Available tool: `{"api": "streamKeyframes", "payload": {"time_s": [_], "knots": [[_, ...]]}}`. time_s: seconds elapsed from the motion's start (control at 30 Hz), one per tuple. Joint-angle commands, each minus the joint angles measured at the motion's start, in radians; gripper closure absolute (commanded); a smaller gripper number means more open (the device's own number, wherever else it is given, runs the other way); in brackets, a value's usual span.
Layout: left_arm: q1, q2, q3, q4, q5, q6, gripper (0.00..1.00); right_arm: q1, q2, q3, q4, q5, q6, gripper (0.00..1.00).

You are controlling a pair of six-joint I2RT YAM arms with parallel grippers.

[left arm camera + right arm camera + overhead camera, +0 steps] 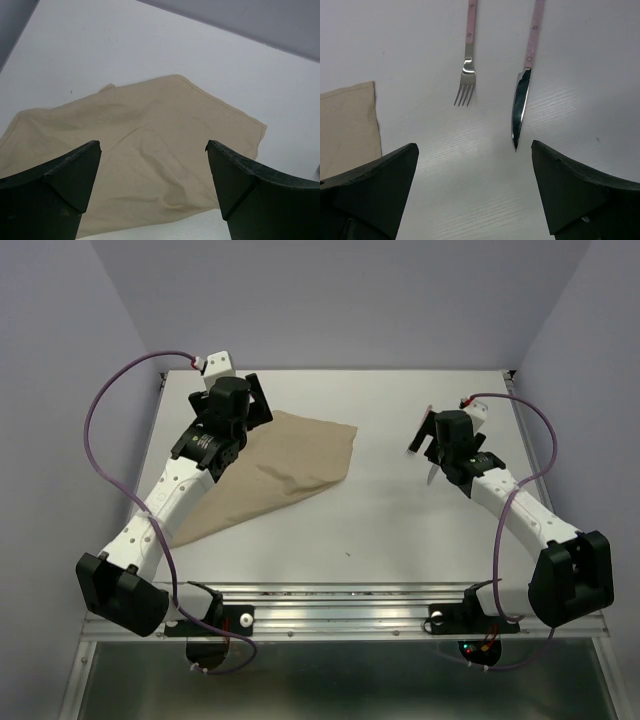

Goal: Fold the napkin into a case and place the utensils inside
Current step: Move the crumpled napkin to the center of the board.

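The tan napkin (pixel 285 472) lies spread and wrinkled on the left half of the white table (pixel 390 530). My left gripper (pixel 255 405) hovers over its far left corner. In the left wrist view the fingers stand wide apart and empty above the napkin (pixel 150 130), so the left gripper (pixel 153 150) is open. The utensils lie side by side on the bare table just ahead of my open right gripper (pixel 475 152): a fork (pixel 468 75) and a knife (pixel 521 100), both with pink handles pointing away. From above, my right gripper (pixel 432 445) covers most of them. No folded case shows.
A corner of the napkin (pixel 350 125) reaches into the left of the right wrist view. Purple walls (pixel 340 300) close the table on three sides. Purple cables (pixel 110 410) loop beside both arms. A metal rail (pixel 340 605) runs along the near edge.
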Motion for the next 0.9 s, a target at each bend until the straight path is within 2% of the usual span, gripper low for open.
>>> {"api": "streamKeyframes", "payload": {"time_s": [0.0, 0.27, 0.43, 0.5, 0.57, 0.63, 0.87], "knots": [[0.000, 0.006, 0.023, -0.003, -0.013, -0.026, 0.01, 0.002, -0.007, 0.013, 0.003, 0.024, 0.025, 0.00], [0.017, 0.049, 0.035, -0.046, 0.018, -0.067, 0.01, 0.002, -0.051, -0.013, 0.019, -0.045, -0.006, 0.00], [0.030, 0.067, -0.089, 0.005, 0.026, -0.110, 0.01, 0.002, -0.105, -0.094, 0.081, -0.106, -0.030, 0.00], [0.101, 0.090, -0.114, 0.002, 0.090, -0.139, 0.04, 0.002, -0.117, -0.112, 0.090, -0.116, -0.026, 0.00], [0.162, 0.161, -0.130, -0.039, 0.199, -0.185, 0.09, 0.002, -0.117, -0.134, 0.104, -0.120, -0.015, 0.00], [0.202, 0.272, -0.137, -0.093, 0.193, -0.220, 0.16, 0.002, -0.099, -0.148, 0.121, -0.131, -0.006, 0.00], [0.187, 0.400, -0.166, -0.029, 0.270, -0.266, 0.17, 0.002, -0.061, -0.143, 0.121, -0.169, 0.017, 0.00]]}}
